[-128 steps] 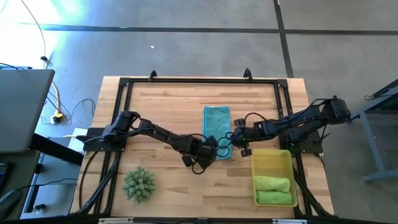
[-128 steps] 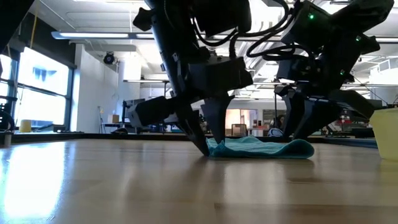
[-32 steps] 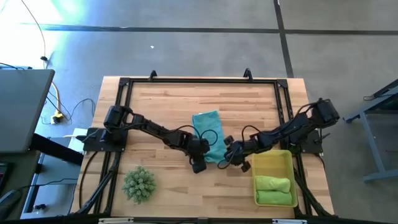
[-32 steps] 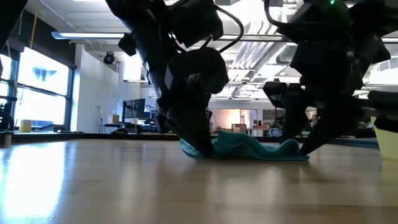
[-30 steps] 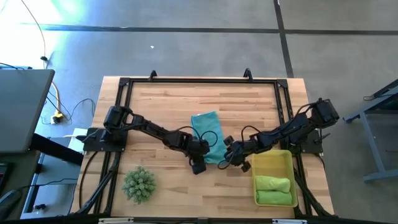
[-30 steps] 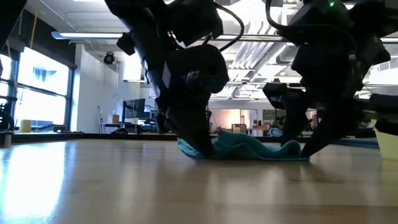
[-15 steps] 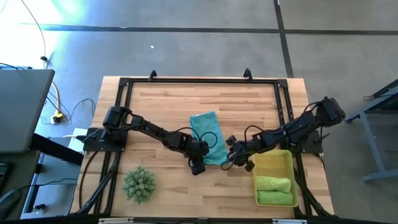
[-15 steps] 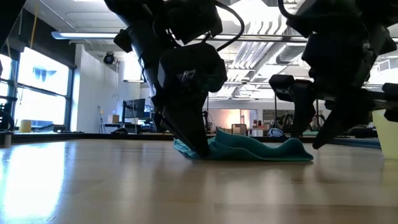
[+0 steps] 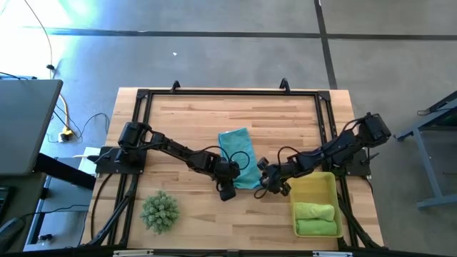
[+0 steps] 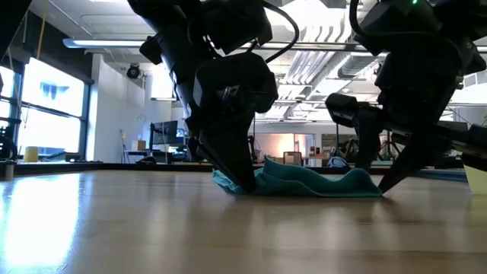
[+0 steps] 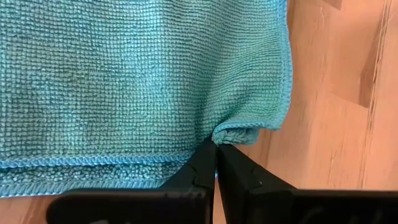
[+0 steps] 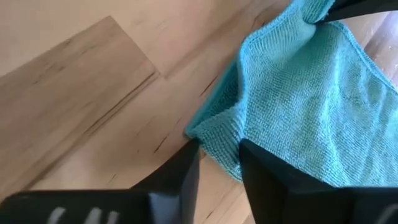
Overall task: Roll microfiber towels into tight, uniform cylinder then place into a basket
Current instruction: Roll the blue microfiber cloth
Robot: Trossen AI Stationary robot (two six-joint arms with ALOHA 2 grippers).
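Left gripper (image 11: 215, 149): jaws pressed together on a pinch of the teal towel's (image 9: 240, 155) hem at one near corner; the left wrist view shows the cloth bunched between the tips. In the high view this gripper (image 9: 230, 180) sits at the towel's near left corner, mid-table.

Teal towel: lies rumpled and slightly skewed on the wooden table (image 9: 178, 121), at its centre, between the two grippers. The low view shows it (image 10: 312, 181) as a low mound with folds, resting on the table top, which the high view does not reveal.

Right gripper (image 12: 217, 152): jaws parted by a narrow gap, straddling the other near corner of the teal towel (image 12: 298, 93); the corner lies between the fingers, but whether they grip it cannot be told. In the high view this gripper (image 9: 263, 178) stands just beside the towel's near right corner and the basket (image 9: 314, 178).

Basket: yellow, at the table's near right side, holding two rolled green towels (image 9: 315, 218) side by side. Only the high view shows these contents; the low view catches just the basket's edge (image 10: 478, 176).
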